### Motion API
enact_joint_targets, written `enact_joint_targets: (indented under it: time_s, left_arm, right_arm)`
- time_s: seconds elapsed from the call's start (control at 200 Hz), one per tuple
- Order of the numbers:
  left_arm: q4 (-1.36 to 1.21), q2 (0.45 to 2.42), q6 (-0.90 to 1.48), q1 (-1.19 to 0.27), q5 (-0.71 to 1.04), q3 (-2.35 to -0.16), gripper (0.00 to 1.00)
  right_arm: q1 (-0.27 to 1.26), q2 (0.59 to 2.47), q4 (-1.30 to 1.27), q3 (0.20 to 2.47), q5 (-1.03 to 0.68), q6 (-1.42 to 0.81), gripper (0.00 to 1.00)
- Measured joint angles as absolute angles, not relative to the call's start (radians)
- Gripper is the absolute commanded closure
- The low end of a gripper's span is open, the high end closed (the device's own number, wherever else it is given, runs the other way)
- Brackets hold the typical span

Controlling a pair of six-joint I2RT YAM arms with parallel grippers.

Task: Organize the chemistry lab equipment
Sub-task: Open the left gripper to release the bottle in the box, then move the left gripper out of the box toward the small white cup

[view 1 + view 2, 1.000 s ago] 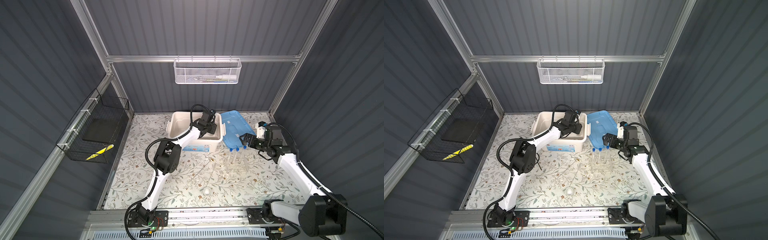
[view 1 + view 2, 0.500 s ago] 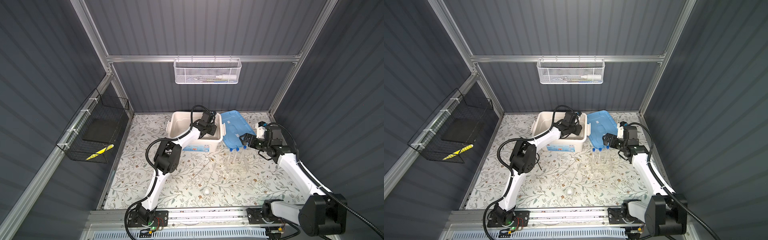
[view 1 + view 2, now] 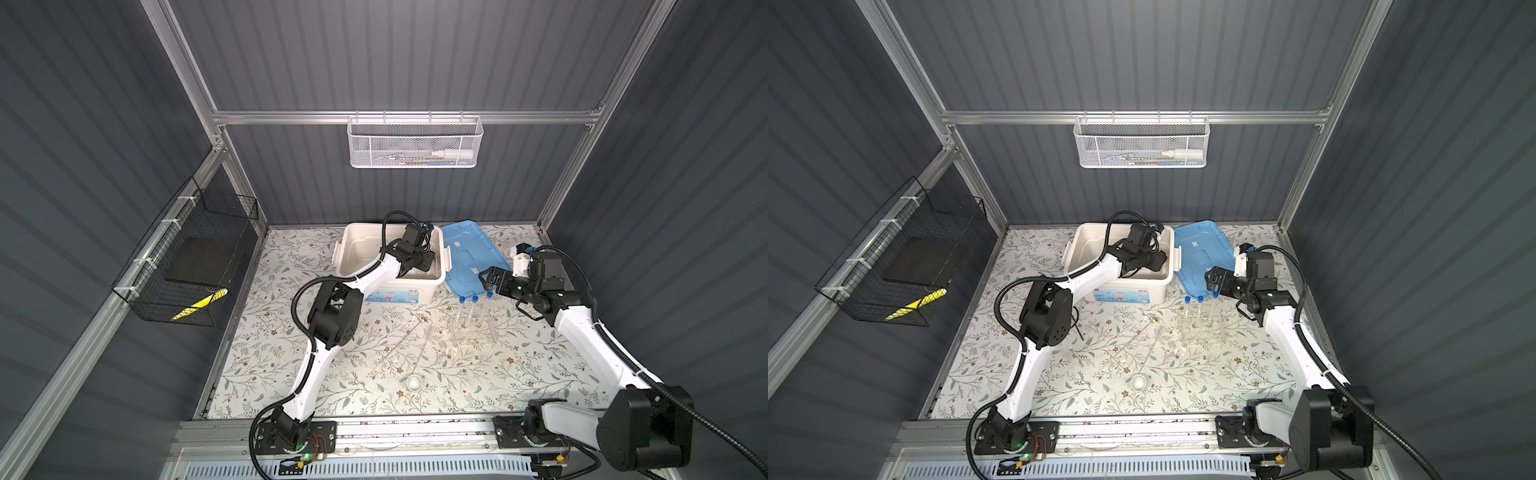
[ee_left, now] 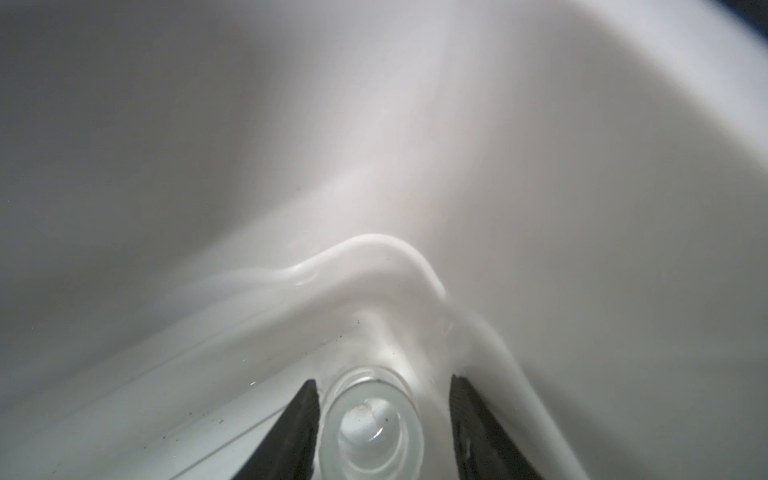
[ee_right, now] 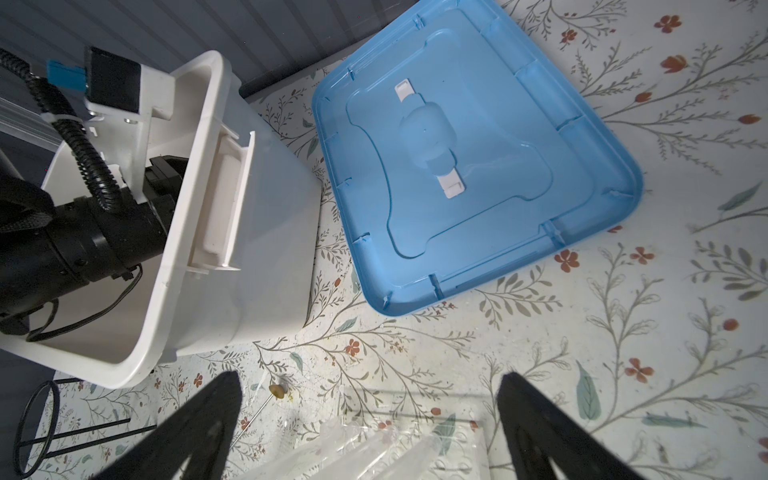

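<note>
Notably, I found one clear glass vessel (image 4: pixel 372 430) cornered in the storage box (image 3: pixel 357 249), left gripper (image 4: pixel 382 380) apart astride it. Near the box: blue lid (image 5: pixel 478 166), racked test tubes (image 3: pixel 473 305), right gripper (image 5: pixel 370 375) agape.

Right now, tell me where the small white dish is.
In both top views the small white dish sits alone at the front middle of the table, well in front of the tube rack.

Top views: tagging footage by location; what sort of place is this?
Probably a robot test cell: aluminium frame with panelled walls, two arms on a rail, test tubes on a floral tabletop.
</note>
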State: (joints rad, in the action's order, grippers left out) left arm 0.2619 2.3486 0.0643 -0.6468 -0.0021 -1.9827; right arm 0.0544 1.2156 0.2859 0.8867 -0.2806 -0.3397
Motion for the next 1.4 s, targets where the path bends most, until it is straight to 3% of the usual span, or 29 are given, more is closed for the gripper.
enact_joint_targets:
  time_s: [0.14, 0.42, 0.585, 0.94, 1.146, 1.401]
  left_arm:
    - [0.262, 2.348, 0.066, -0.647, 0.001, -1.983, 0.32]
    - [0.27, 2.341, 0.081, -0.641, -0.008, -1.983, 0.08]
    - [0.273, 2.274, 0.086, -0.641, -0.023, -1.967, 0.01]
    - [0.245, 1.987, 0.08, -0.641, -0.075, -1.869, 0.01]
    - [0.246, 1.796, 0.052, -0.659, -0.115, -1.678, 0.01]
    - [0.246, 1.571, 0.003, -0.781, -0.232, -1.399, 0.01]
  right_arm:
    - [0.054, 1.214, 0.286, 0.887, -0.28, -0.34, 0.02]
    - [0.055, 1.204, 0.314, 0.897, -0.28, -0.331, 0.02]
    - [0.058, 1.187, 0.317, 0.905, -0.279, -0.328, 0.02]
    - [0.066, 1.179, 0.323, 0.905, -0.28, -0.328, 0.02]
    - [0.067, 1.171, 0.321, 0.905, -0.28, -0.329, 0.02]
    - [0.07, 1.171, 0.317, 0.905, -0.279, -0.329, 0.02]
